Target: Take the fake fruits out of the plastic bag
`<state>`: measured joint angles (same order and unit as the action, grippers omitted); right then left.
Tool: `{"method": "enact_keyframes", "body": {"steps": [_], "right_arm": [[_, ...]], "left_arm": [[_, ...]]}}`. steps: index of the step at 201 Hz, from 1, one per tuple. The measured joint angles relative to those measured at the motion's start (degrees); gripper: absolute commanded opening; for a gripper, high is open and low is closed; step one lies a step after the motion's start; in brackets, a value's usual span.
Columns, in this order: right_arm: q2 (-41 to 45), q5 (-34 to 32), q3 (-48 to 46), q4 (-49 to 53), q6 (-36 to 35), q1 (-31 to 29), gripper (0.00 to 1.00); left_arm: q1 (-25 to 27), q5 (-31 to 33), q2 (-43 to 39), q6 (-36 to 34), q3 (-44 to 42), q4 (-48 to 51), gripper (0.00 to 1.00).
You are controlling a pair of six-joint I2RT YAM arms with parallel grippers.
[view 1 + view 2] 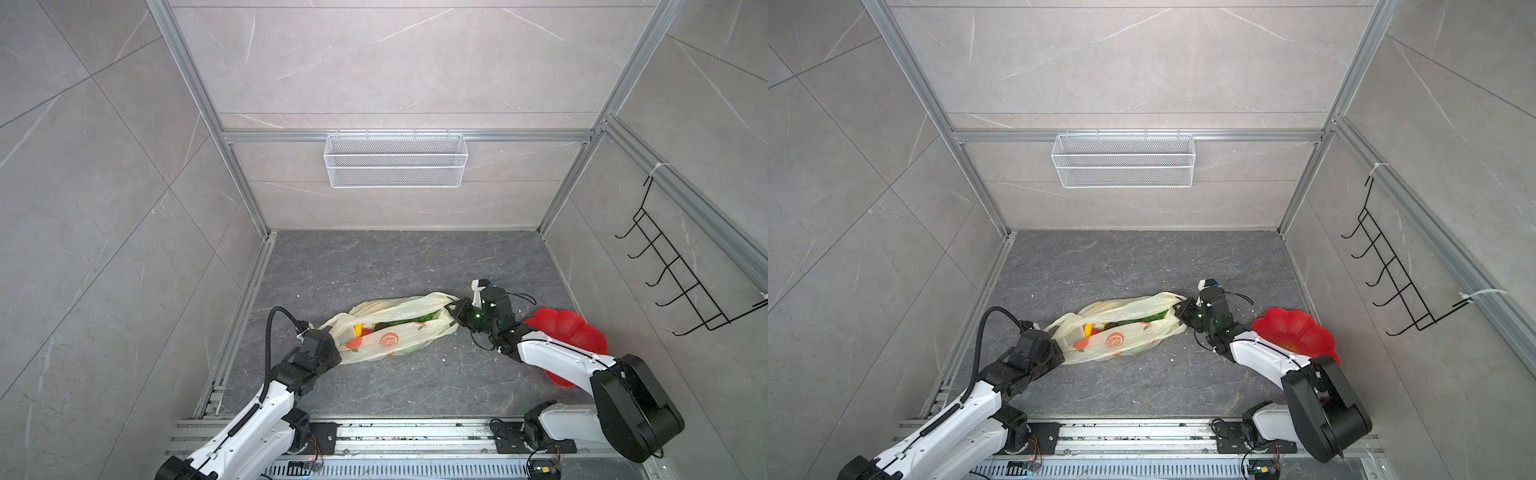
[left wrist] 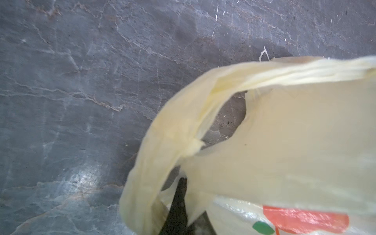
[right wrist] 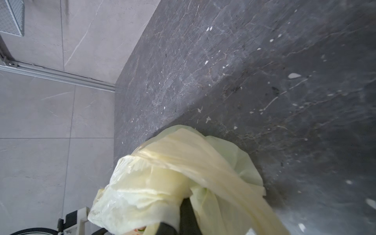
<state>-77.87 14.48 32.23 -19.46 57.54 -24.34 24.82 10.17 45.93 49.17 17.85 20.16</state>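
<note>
The plastic bag (image 1: pixel 415 333) (image 1: pixel 1136 332) lies flat on the dark floor, cream-yellow with orange prints, stretched between my two grippers. Through its slit mouth the fake fruits show in both top views: a yellow piece (image 1: pixel 357 329) (image 1: pixel 1088 329), a red one beside it, and green ones (image 1: pixel 424 319) (image 1: pixel 1154 318). My left gripper (image 1: pixel 336 341) (image 1: pixel 1062 345) (image 2: pixel 182 182) is shut on the bag (image 2: pixel 295 132) at its left end, by a loop handle. My right gripper (image 1: pixel 451 310) (image 1: pixel 1178 309) (image 3: pixel 186 203) is shut on the bunched right end of the bag (image 3: pixel 162 173).
A red flower-shaped plate (image 1: pixel 569 332) (image 1: pixel 1291 332) sits at the right, partly under my right arm. A white wire basket (image 1: pixel 395 160) hangs on the back wall and a black hook rack (image 1: pixel 681 270) on the right wall. A metal rail (image 1: pixel 415 432) runs along the front.
</note>
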Motion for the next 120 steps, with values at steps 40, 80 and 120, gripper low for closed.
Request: {"method": "enact_keyframes", "body": {"steps": [40, 80, 120], "right_arm": [[-2.40, 1.68, 1.92, -0.24, -0.17, 0.02, 0.00], [-2.36, 0.07, 7.32, 6.75, -4.66, 0.00, 0.00], [-2.36, -1.49, 9.05, 11.98, -8.02, 0.04, 0.00]], "left_arm": [[2.12, -2.91, 9.01, -4.44, 6.58, 0.35, 0.30], [8.59, 2.91, 11.82, -6.73, 17.11, 7.89, 0.71], [11.65, 11.04, 11.39, -5.38, 23.98, 20.76, 0.82]]}}
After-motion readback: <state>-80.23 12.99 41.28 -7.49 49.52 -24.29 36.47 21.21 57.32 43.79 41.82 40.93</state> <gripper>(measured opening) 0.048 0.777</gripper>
